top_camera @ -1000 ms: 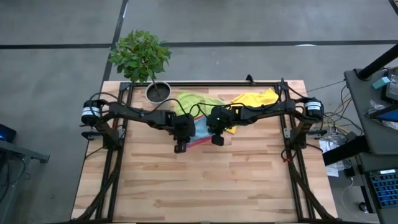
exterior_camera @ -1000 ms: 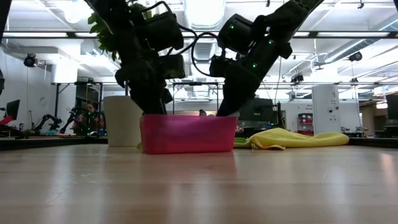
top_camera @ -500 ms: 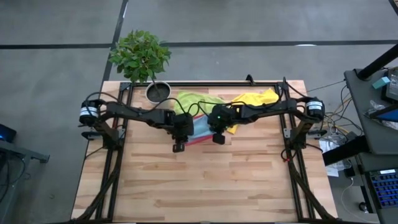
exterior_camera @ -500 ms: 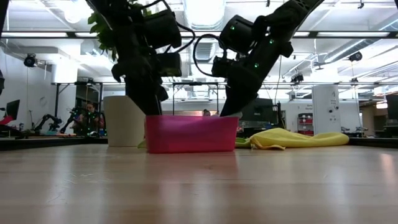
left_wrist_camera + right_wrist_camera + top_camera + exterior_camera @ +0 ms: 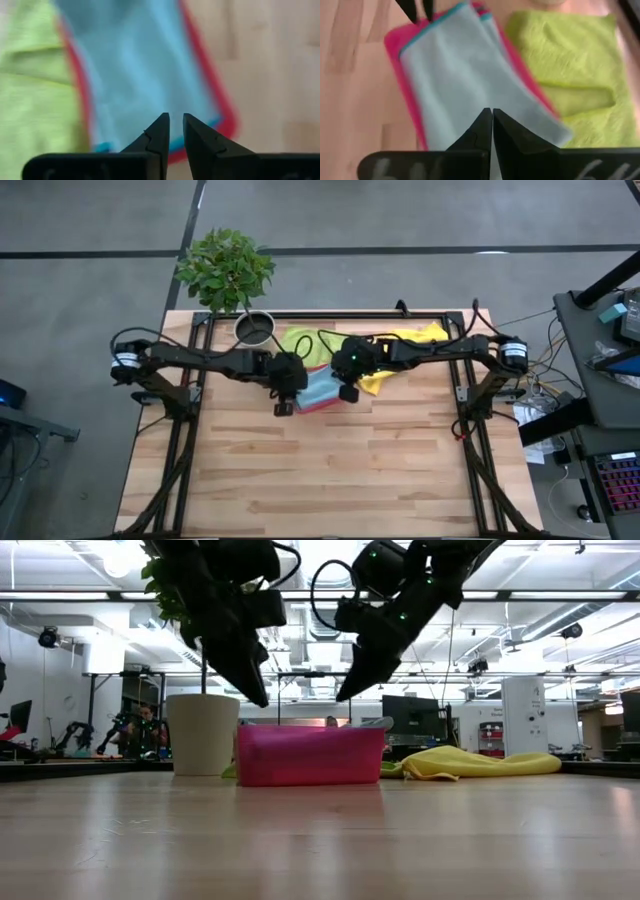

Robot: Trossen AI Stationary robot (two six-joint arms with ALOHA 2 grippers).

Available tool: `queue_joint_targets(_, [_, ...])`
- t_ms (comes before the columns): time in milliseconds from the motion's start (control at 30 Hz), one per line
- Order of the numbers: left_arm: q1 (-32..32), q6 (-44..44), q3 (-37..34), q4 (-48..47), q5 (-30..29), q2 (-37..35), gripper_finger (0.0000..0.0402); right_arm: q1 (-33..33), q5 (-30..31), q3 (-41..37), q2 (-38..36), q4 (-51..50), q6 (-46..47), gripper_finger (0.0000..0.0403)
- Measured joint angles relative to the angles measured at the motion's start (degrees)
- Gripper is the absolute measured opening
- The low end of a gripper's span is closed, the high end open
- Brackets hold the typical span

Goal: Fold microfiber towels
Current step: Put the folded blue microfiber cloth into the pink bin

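Above pink tray point(image 5: 322, 402): my left gripper point(image 5: 173, 131) nearly pressed together, right gripper point(image 5: 491, 125) pressed together, both empty. Blue towel point(image 5: 470, 80) folded in tray, one corner probably overhanging rim. Green towel point(image 5: 305, 342) next: pinch one edge, lift slowly.

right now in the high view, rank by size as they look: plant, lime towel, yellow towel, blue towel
1. plant
2. yellow towel and lime towel: both partly hidden by the arms, too close to rank
3. blue towel
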Motion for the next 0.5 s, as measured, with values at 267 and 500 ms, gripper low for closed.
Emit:
queue_joint_targets(267, [3.1,0.4,-2.0,3.8,-6.0,2.6,0.0040,-2.3,4.2,-0.1,3.9,5.3,-0.9,0.0008])
queue_joint_targets(500, [3.4,-0.9,-2.0,4.3,-6.0,6.8,0.0040,-2.8,4.2,-0.2,9.2,5.5,-0.3,0.0008])
